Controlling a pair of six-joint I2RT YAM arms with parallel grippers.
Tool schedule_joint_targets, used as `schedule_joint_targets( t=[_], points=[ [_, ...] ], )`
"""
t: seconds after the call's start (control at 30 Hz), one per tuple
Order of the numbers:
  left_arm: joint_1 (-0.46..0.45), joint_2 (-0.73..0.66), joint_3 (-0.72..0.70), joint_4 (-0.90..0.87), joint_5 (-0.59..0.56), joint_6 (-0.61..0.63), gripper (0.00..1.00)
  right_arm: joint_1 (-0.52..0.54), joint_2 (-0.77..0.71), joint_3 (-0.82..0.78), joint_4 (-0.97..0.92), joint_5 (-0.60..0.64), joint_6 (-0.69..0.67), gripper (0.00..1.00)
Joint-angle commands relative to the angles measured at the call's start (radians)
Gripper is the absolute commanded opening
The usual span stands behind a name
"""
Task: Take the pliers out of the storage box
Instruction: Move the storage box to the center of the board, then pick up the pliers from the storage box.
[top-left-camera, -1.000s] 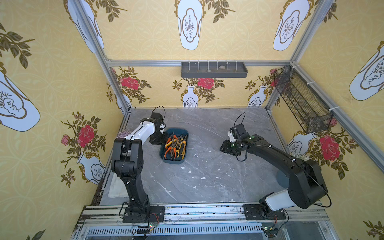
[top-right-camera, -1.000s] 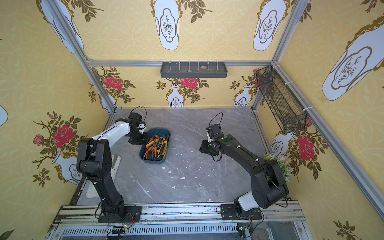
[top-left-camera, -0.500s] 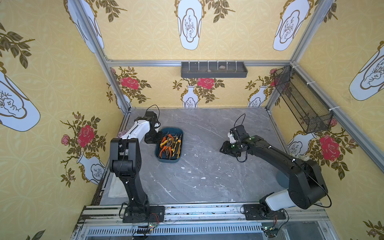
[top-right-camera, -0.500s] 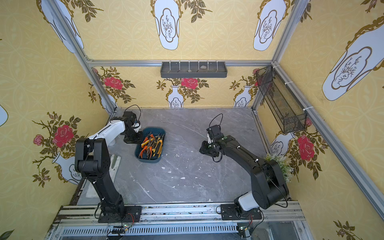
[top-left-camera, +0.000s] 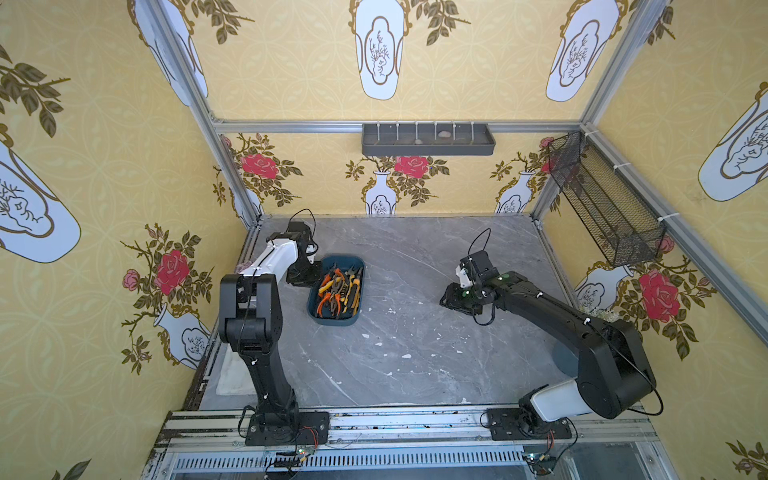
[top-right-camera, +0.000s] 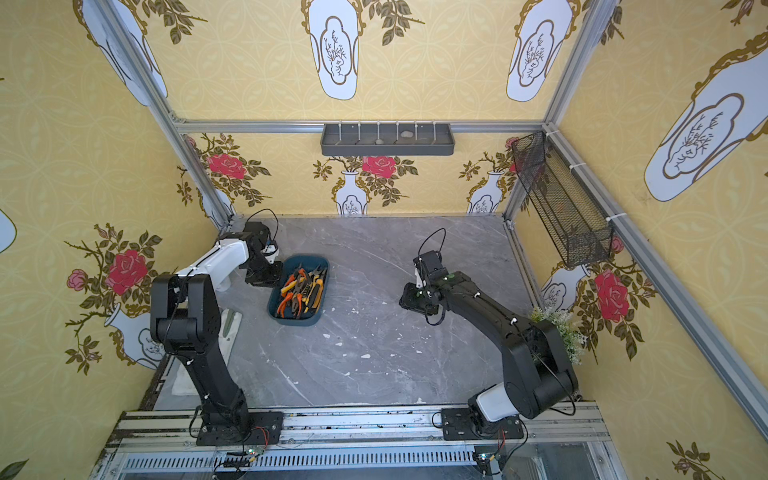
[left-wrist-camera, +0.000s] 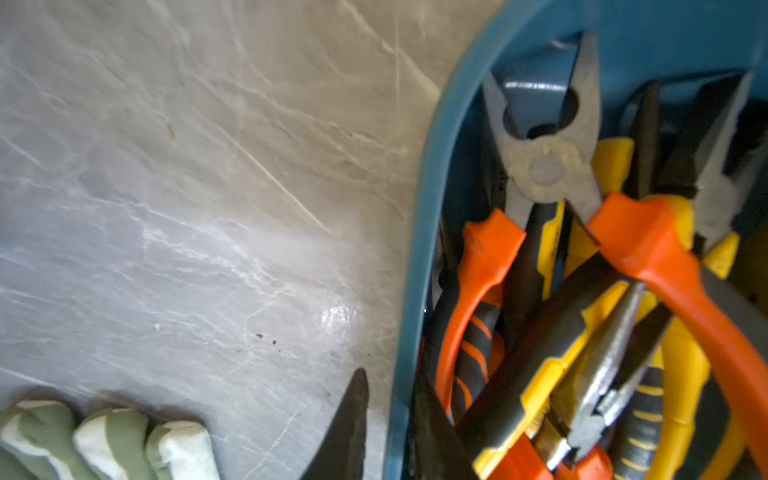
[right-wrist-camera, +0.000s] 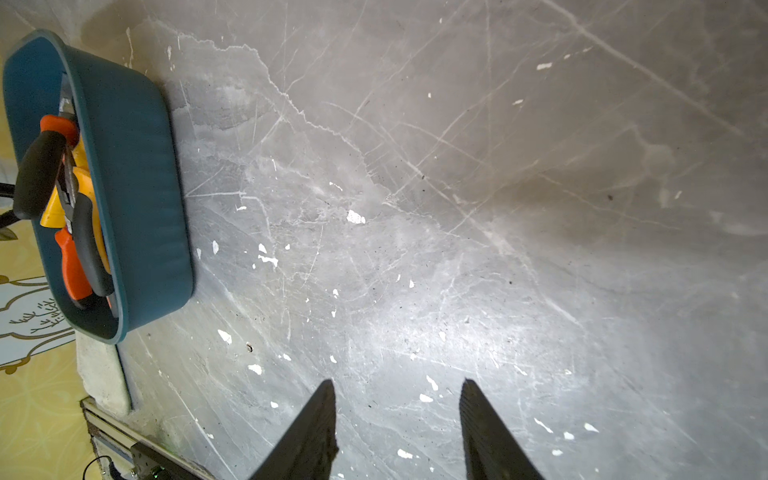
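Shows a blue box (top-left-camera: 332, 322) flat on the grey table (top-left-camera: 415, 353), on the left arm's side. Holds the pliers (top-left-camera: 338, 289) in a crossed heap inside it, orange and yellow handles tangled, most metal heads toward the back wall. Sets the left gripper (left-wrist-camera: 388, 386) at the box wall that faces the left arm, near its far end: one finger (left-wrist-camera: 349, 424) outside, one inside, parted only narrowly, a sliver of table showing between the outer finger and the rim, nothing gripped. Hangs the right gripper (right-wrist-camera: 398, 382) low over bare table, well apart from the box, fingers parted at a middling width and empty. Shows a green-and-white glove (left-wrist-camera: 104, 440) on the table near the left gripper.
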Motion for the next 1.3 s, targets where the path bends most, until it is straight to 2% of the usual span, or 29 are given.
schedule_joint_targets(
  t=[0.0,0.13,0.2,0.23,0.27,0.3,0.37,0.47,0.5,0.53,0.57,0.6,0.73,0.8,0.93,1.07,1.27],
  points=[
    [-0.001,-0.019,0.008,-0.004,0.002,-0.012,0.34,0.0,-0.01,-0.003,0.014,0.004,-0.008,0.5],
    [-0.002,-0.066,0.034,-0.026,-0.003,-0.026,0.38,0.0,-0.013,0.007,0.005,0.004,-0.014,0.5],
    [-0.007,-0.135,0.043,-0.025,0.014,-0.049,0.43,0.006,-0.018,0.02,-0.012,0.026,-0.023,0.5],
    [-0.013,-0.175,0.042,-0.016,0.026,-0.057,0.49,0.01,-0.022,0.028,-0.02,0.039,-0.03,0.5],
    [-0.026,-0.228,0.035,0.003,0.042,-0.065,0.6,0.02,-0.024,0.042,-0.033,0.067,-0.045,0.51],
    [-0.046,-0.279,0.026,0.033,0.067,-0.063,0.64,0.038,-0.021,0.06,-0.052,0.109,-0.057,0.53],
    [-0.11,-0.352,0.023,0.063,0.094,-0.046,0.67,0.089,0.002,0.109,-0.098,0.2,-0.083,0.57],
    [-0.237,-0.387,0.04,0.045,0.064,-0.011,0.88,0.178,0.06,0.193,-0.181,0.343,-0.115,0.61],
    [-0.271,-0.391,0.042,0.037,0.037,-0.006,1.0,0.205,0.08,0.218,-0.203,0.384,-0.125,0.66],
    [-0.299,-0.395,0.038,0.034,0.018,-0.008,0.99,0.222,0.09,0.237,-0.219,0.415,-0.129,0.73],
    [-0.324,-0.402,0.03,0.035,0.007,-0.016,0.99,0.244,0.102,0.257,-0.232,0.45,-0.133,0.93],
    [-0.342,-0.416,0.011,0.051,-0.005,-0.032,0.99,0.262,0.103,0.268,-0.234,0.469,-0.14,0.97],
    [-0.374,-0.482,-0.059,0.112,-0.005,-0.085,0.99,0.296,0.079,0.284,-0.208,0.508,-0.148,0.97],
    [-0.408,-0.522,-0.093,0.14,-0.049,-0.11,0.99,0.293,0.068,0.277,-0.186,0.489,-0.147,0.97],
    [-0.41,-0.596,-0.192,0.238,-0.027,-0.141,0.99,0.265,0.071,0.27,-0.182,0.462,-0.117,0.97],
    [-0.399,-0.587,-0.198,0.244,0.053,-0.141,0.99,0.234,0.069,0.268,-0.196,0.407,-0.078,0.97],
    [-0.399,-0.565,-0.206,0.223,0.042,-0.169,0.99,0.225,0.07,0.291,-0.273,0.426,0.059,0.97]
  ],
)
